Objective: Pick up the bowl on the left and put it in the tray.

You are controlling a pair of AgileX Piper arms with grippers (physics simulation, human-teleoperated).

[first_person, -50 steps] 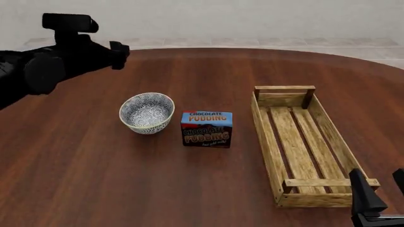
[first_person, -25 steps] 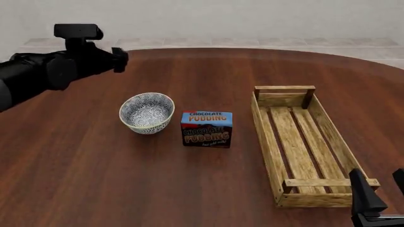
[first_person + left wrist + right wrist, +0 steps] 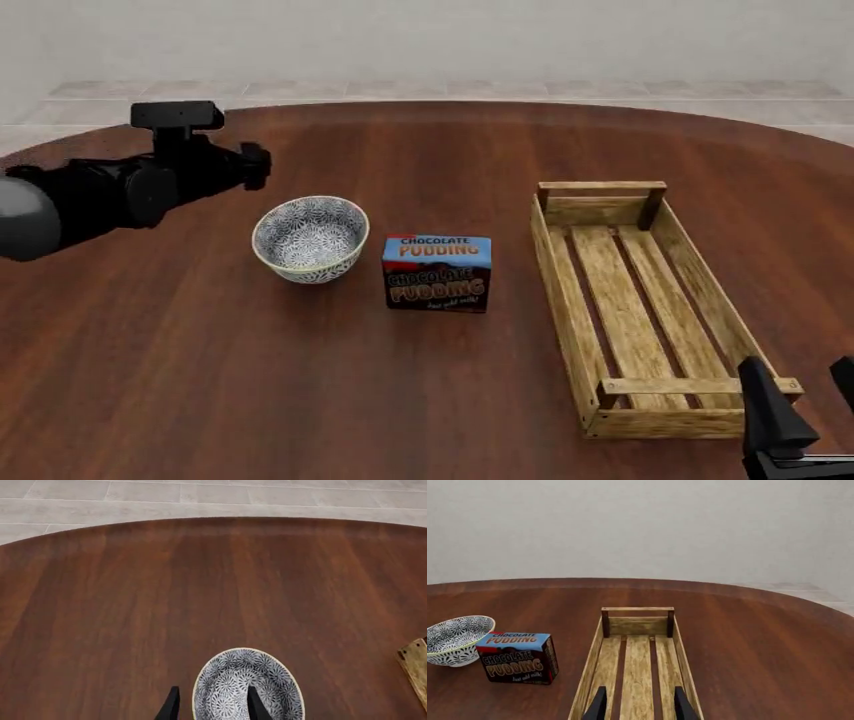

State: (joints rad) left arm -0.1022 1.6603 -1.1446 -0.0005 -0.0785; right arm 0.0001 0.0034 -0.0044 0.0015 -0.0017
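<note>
The left gripper (image 3: 254, 165) is hovering above the table (image 3: 160, 380), fingers parted and holding nothing, straddling the left rim of the bowl (image 3: 311, 238) in its wrist view. The bowl is sitting just left of the pudding box (image 3: 437, 273). The tray (image 3: 638, 300) is lying farther right, with the right gripper (image 3: 637, 704) waiting open and empty at its near end.

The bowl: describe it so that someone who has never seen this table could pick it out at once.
On the round dark-wood table, look left of the long slatted wooden tray to the blue chocolate pudding box at the middle. The bowl stands upright just left of that box, apart from it. It is the only round thing there, with a dense blue-and-white floral pattern and a cream rim.
</note>
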